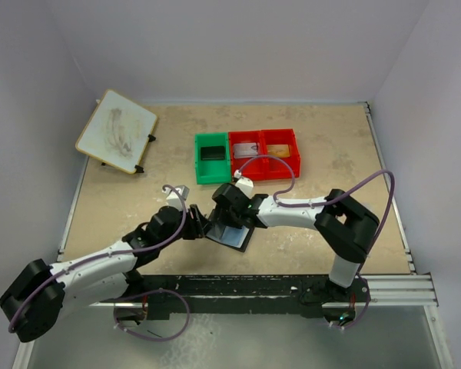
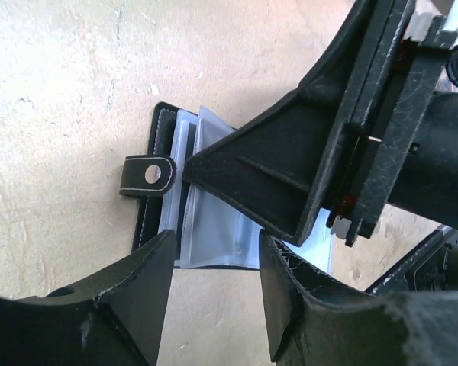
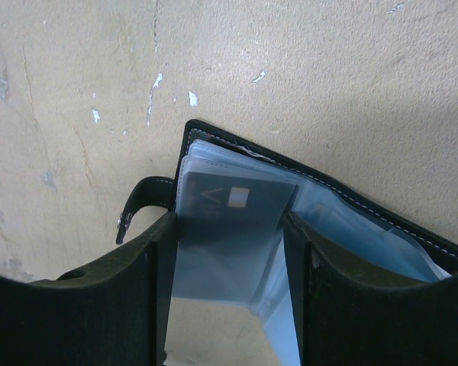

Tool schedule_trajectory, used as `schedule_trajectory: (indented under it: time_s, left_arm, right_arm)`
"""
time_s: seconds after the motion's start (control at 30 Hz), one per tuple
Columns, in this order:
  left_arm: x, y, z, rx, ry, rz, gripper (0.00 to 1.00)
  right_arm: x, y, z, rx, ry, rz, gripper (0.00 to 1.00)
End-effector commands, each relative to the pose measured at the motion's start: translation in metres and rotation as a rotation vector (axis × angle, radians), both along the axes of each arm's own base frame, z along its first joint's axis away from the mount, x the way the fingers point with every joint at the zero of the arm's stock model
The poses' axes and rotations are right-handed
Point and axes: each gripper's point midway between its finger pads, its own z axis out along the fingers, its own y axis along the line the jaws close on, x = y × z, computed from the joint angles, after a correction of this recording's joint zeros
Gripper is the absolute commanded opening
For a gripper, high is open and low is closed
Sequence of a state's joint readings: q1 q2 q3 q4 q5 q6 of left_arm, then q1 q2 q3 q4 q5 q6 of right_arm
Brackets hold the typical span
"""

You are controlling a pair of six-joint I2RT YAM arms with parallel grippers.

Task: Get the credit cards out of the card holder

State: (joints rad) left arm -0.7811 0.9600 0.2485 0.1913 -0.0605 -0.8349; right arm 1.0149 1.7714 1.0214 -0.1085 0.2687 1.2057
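The card holder (image 1: 232,233) lies open on the table between the two arms, black outside, with pale blue clear sleeves (image 2: 214,229) and a snap tab (image 2: 146,175). In the right wrist view a dark credit card (image 3: 229,200) sits inside a raised sleeve. My right gripper (image 3: 229,229) has a finger against each long edge of that sleeve, shut on the card through the plastic. My left gripper (image 2: 215,244) stands open at the holder's near edge with the clear sleeves showing between its fingertips. Its right finger is close against the right gripper's finger (image 2: 290,152).
A green bin (image 1: 212,157) holding a dark flat item stands behind the holder. Two joined red bins (image 1: 265,154) sit to its right. A white board (image 1: 117,131) lies tilted at the back left. Walls close in the table on three sides.
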Motion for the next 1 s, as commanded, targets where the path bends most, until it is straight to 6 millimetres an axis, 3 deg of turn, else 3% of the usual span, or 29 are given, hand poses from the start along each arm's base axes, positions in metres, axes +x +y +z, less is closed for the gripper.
schedule_trajectory:
  time_s: [0.0,0.3,0.67,0.97]
  left_arm:
    - [0.011,0.006,0.018,0.001,-0.060,0.054,0.46]
    - [-0.001,-0.014,-0.006,-0.039,0.028,-0.037,0.44]
    - [0.002,-0.011,0.006,-0.050,-0.009,-0.015,0.42]
    - [-0.008,-0.033,0.000,-0.138,0.038,-0.105,0.38]
  right_arm:
    - [-0.016,-0.008,-0.026,-0.027,0.071,0.006,0.56]
    - [-0.016,-0.007,-0.025,-0.026,0.069,0.009,0.56]
    - [-0.016,-0.007,-0.026,-0.026,0.073,0.006,0.56]
    - [-0.014,-0.003,-0.018,0.005,0.059,0.011,0.57]
